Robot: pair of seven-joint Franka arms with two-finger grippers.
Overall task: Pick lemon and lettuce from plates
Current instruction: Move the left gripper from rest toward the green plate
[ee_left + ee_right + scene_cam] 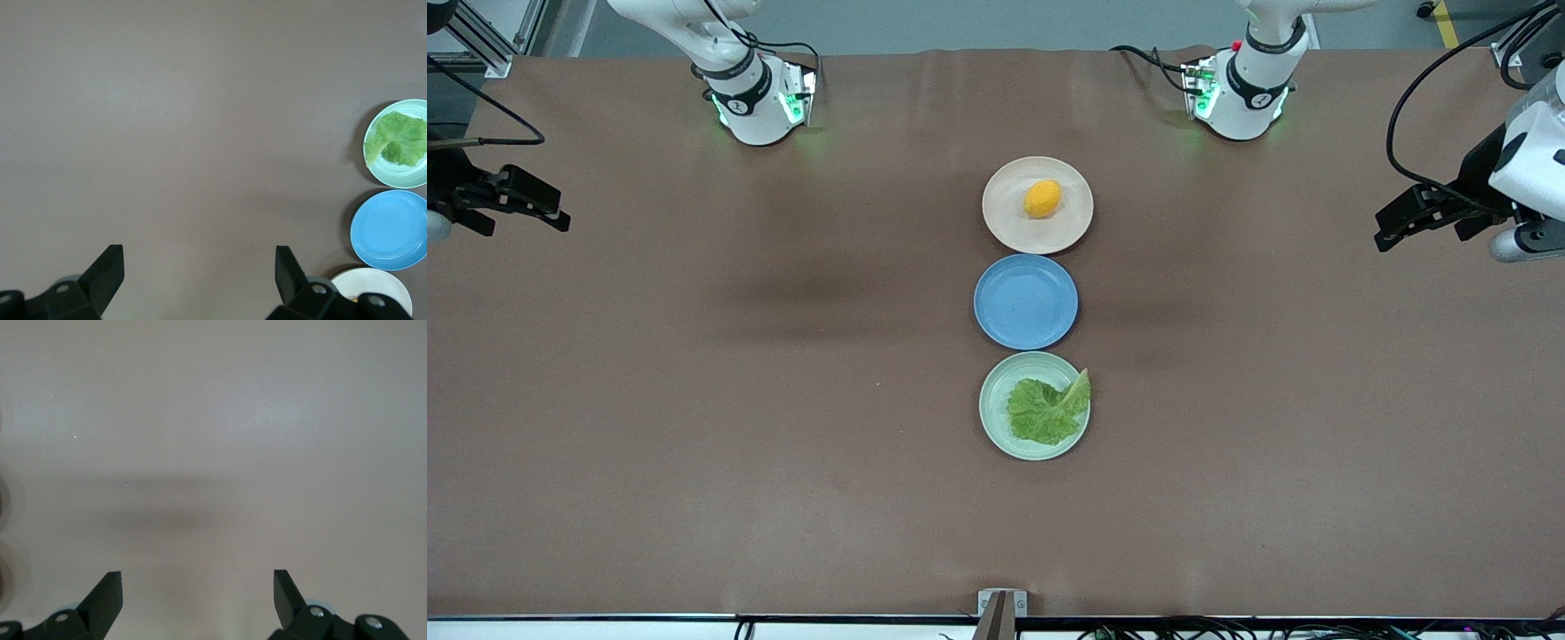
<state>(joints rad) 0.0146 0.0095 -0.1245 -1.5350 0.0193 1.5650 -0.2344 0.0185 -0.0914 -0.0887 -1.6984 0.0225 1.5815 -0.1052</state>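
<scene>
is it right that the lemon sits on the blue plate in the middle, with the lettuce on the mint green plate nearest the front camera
Not quite. The blue plate is bare; the lemon sits on the beige plate, as the front view shows. The lettuce does lie on the mint green plate nearest that camera.

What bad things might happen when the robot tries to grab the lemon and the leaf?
The lemon is round and sits loose on the beige plate, so it might roll or slip from the fingers. The lettuce lies flat on the green plate, so a hand may pinch the plate or tear the leaf. The blue plate sits close between them and could get bumped. Both the left hand and right hand wait open at the table's ends.
</scene>
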